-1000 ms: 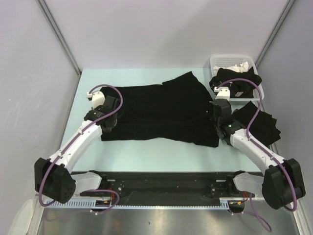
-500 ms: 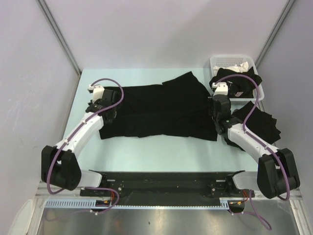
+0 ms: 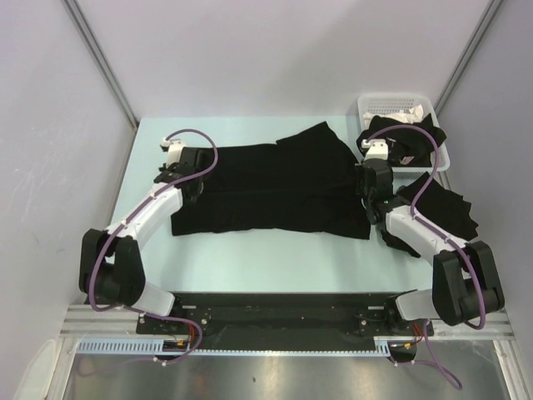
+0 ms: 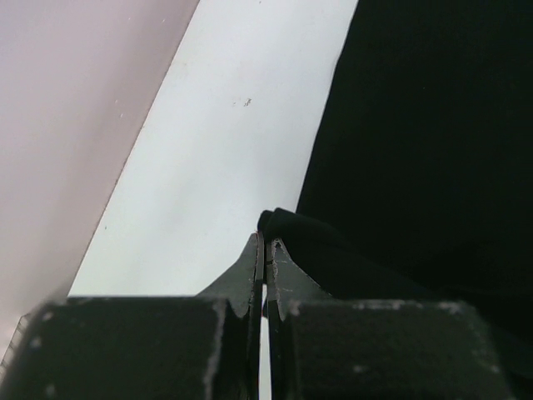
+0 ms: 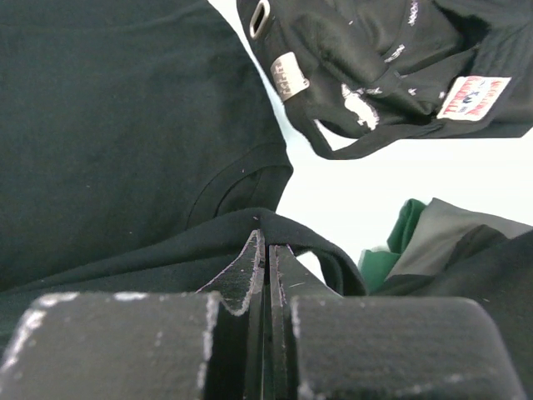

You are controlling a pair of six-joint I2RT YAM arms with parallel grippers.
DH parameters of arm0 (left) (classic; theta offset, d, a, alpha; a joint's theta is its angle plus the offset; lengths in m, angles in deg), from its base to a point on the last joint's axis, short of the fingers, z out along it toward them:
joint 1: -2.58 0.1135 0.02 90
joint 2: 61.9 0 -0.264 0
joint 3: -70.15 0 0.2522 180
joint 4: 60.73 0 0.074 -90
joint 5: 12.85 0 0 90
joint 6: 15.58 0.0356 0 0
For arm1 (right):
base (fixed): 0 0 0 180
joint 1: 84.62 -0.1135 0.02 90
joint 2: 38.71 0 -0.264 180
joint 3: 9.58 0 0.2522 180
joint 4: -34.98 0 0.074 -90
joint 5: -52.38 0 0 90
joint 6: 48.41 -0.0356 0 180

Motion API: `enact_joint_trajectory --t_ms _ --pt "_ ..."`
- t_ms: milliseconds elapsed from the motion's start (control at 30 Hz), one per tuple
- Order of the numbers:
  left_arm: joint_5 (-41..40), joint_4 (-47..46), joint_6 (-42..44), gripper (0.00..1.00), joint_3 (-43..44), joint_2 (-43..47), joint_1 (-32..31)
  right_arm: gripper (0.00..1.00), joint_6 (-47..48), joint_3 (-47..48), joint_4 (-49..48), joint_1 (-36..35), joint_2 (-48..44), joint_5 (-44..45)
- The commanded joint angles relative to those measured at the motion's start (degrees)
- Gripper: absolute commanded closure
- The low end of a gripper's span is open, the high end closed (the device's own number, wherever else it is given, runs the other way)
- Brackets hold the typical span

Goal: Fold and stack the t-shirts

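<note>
Black cloth is being pinched at two points. The spread t-shirt (image 3: 275, 187) is being held partly up off the middle of the pale surface (image 3: 250, 250), sleeves pointing toward the far side.

The left hand (image 4: 265, 243) is being pressed together on a small fold at the shirt's left edge. The gathered cloth is showing just past the fingertips, with bare surface lying to their left.

The right hand (image 5: 267, 242) is also being pressed together, and a doubled edge of the same shirt is being gripped at its right side, just beside the neck opening (image 5: 241, 179).

Further t-shirts (image 3: 406, 142) are being carried in a heap by the white basket (image 3: 396, 107) at the far right corner, and are hanging over its near rim. Another black shirt (image 3: 450, 212) is lying crumpled on the surface beside the right arm. A strip of green cloth (image 5: 401, 237) is showing next to it in the right wrist view.
</note>
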Motion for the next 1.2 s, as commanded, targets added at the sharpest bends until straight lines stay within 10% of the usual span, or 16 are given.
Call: enact_joint_trajectory --t_ms 0,167,267,567,800,1167 --pt "-0.02 -3.07 2.41 1.00 2.55 -2.09 0.61 1.00 1.13 2.53 -4.85 0.73 2.37 0.64" --pt "-0.02 -3.51 2.85 1.00 2.64 -3.07 0.61 0.97 1.04 2.97 -5.82 0.82 3.52 0.81" --pt "-0.72 -3.78 3.37 0.98 2.82 -3.33 0.61 0.68 1.04 3.24 -6.00 0.91 4.04 2.21" --pt "-3.36 -3.51 4.34 0.83 3.17 -3.60 0.61 0.38 2.71 3.24 -4.60 0.91 1.86 1.87" --pt "-4.76 -4.83 5.83 0.39 2.73 -3.42 0.61 0.34 3.41 3.24 -1.70 0.82 -3.15 1.08" --pt "-0.02 3.41 0.93 0.37 5.19 2.28 -2.72 0.32 -3.97 3.24 12.45 0.73 -10.72 -2.00"
